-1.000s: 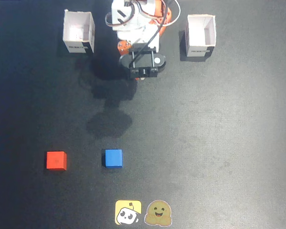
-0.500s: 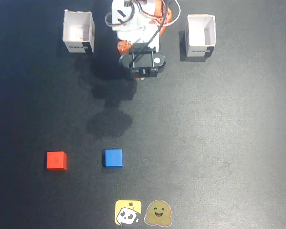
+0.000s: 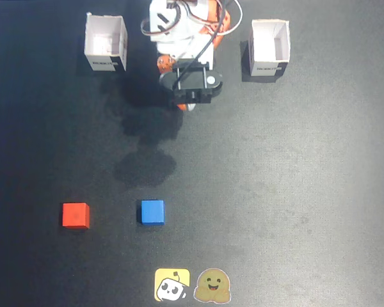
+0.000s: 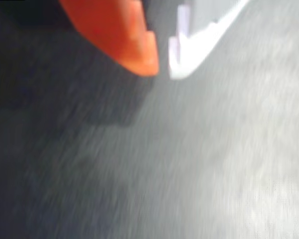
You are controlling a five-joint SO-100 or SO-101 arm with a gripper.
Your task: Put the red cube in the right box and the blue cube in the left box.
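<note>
Dark grey worktop [image 3: 294,192] across the whole fixed view, with the red cube [image 3: 75,215] at lower left and the blue cube [image 3: 152,212] just right of it, near but apart, both flat on the surface. Up at the top left, the right box [image 3: 105,42], open, faint pinkish print on its inner wall; at the top right, well apart from it, the left box [image 3: 269,47], open, plain white inside. Between the two boxes at top centre, the arm [image 3: 185,38], folded over its base, shadows spilling down the middle. Claw [image 4: 163,63] seen close in the blurred wrist view at the upper middle of the frame: orange finger [image 4: 122,35] and white finger [image 4: 199,40] nearly meeting, only a narrow slit between the tips, nothing gripped. Both cubes far from the claw
</note>
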